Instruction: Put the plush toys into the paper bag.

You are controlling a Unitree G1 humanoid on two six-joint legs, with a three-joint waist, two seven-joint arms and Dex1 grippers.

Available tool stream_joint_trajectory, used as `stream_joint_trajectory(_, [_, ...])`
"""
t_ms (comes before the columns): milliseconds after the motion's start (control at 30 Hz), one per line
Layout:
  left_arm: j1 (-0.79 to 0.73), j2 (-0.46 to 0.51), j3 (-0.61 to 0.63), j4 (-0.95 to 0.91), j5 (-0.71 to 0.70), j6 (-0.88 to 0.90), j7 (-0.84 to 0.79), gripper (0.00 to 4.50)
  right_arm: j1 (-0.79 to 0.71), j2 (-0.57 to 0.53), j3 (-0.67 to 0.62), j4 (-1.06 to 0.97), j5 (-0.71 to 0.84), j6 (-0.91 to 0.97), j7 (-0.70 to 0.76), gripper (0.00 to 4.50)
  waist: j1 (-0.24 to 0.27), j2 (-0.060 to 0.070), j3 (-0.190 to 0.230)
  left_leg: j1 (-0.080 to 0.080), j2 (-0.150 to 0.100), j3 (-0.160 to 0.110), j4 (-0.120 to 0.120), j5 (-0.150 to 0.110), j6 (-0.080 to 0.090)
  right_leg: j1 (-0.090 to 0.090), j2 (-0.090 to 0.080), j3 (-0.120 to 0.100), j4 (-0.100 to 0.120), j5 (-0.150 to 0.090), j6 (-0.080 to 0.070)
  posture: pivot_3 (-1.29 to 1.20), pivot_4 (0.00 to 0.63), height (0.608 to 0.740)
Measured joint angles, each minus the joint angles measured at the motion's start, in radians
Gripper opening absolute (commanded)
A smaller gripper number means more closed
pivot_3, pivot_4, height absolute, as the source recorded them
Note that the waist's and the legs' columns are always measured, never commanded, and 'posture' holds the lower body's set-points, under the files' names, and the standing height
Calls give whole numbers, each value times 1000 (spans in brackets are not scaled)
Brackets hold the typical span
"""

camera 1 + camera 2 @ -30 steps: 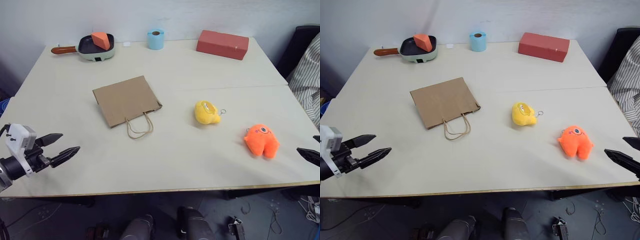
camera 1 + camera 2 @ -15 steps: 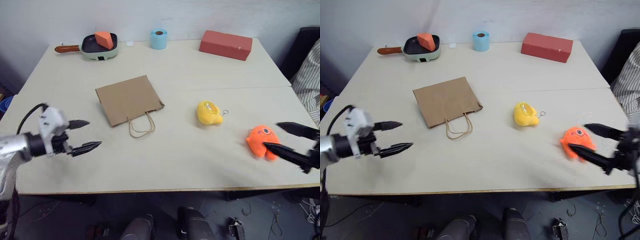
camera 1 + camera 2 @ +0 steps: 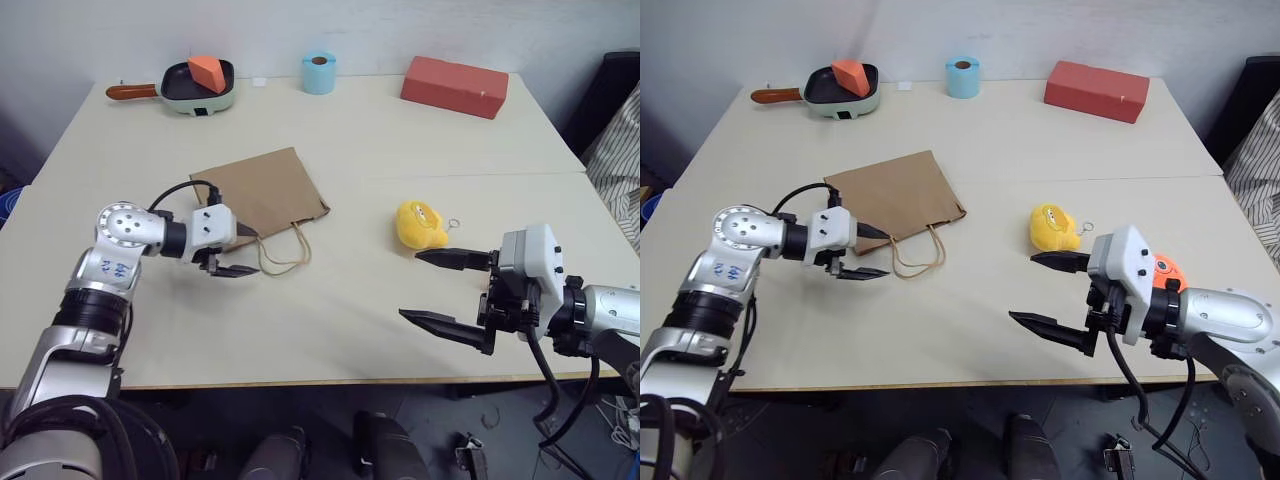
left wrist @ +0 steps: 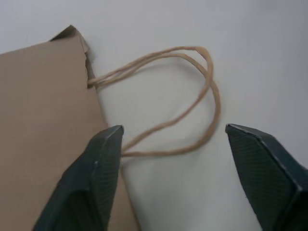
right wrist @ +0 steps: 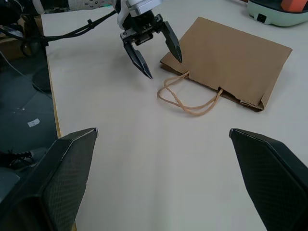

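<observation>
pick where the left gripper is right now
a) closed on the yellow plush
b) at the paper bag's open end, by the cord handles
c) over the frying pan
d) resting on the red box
b: the left gripper hangs with open jaws at the handle end of the flat paper bag, its cord handles lying on the table between the fingertips in the left wrist view.

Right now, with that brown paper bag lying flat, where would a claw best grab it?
Probably by the cord handles. The paper bag lies flat on the table, offering little to pinch, while the loops stick out from its near edge. The left claw could come from that side.
</observation>
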Motion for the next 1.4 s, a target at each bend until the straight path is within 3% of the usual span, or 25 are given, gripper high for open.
stream_joint_trajectory(233, [-65, -71, -24, 166, 51, -113, 2, 370, 72, 12, -12, -20, -2, -1, -42, 4500, -2, -2, 1, 0, 0, 0, 3, 0, 0, 0, 0, 1, 1, 0, 0, 0, 150, 740])
stream_joint_trajectory(367, [-93, -102, -26, 246, 82, -149, 2, 370, 110, 13, -45, -39, -1, -7, -51, 4500, -1, -2, 1, 0, 0, 0, 5, 0, 0, 0, 0, 0, 1, 0, 0, 0, 150, 740])
stream_joint_trajectory(433, [-115, -125, -26, 279, 83, -155, 1, 29, 129, 13, -54, -41, -5, -15, -53, 4500, 0, -3, 2, 0, 0, 0, 6, 0, 0, 0, 0, 1, 1, 0, 0, 0, 150, 740])
stream_joint_trajectory(533, [-147, -151, -4, 304, 59, -112, -33, 5, 144, 18, -55, -41, -26, -26, -64, 4500, 1, -4, 2, -1, -1, 0, 7, 0, 1, 0, 0, 0, 2, 0, 0, 0, 150, 740])
stream_joint_trajectory(700, [-170, -177, 62, 205, -84, 169, -163, 5, 153, 51, -47, -41, -73, -51, -95, 4500, -4, -5, 3, -3, -1, 0, 9, -1, 1, -1, 0, 0, 7, 0, 1, 0, 150, 740])
stream_joint_trajectory(900, [-183, -157, 133, -93, -304, 647, -251, 5, 51, 121, 20, -8, -86, -53, -166, 4500, -19, -5, 3, -6, -1, 0, 13, -1, 0, -4, 0, 1, 11, 0, 1, 0, 150, 740])
stream_joint_trajectory(1000, [-149, -149, 157, -249, -382, 791, -229, 0, -24, 164, 81, 26, -88, -38, -199, 3876, -29, -5, 3, -5, -1, -1, 13, -1, 0, -4, 0, 1, 11, 0, 0, 0, 150, 740])
stream_joint_trajectory(1167, [-20, -210, 186, -451, -480, 942, -103, 0, -157, 243, 230, 116, -161, -38, -230, 2077, -32, -5, 3, -5, 0, -1, 13, -1, -1, -6, 2, 2, 12, 0, 0, 0, 150, 740])
stream_joint_trajectory(1333, [61, -245, 195, -601, -531, 980, 10, 0, -223, 306, 356, 262, -286, -46, -241, 284, -27, -5, 2, -7, -1, -1, 14, -1, -1, -7, 1, 1, 13, 0, 0, 0, 150, 740])
stream_joint_trajectory(1400, [68, -251, 209, -632, -556, 997, 46, 0, -246, 321, 388, 302, -324, -50, -238, 26, -29, -5, 2, -7, -1, -1, 14, -1, -1, -8, 1, 2, 14, 0, 0, 0, 150, 740])
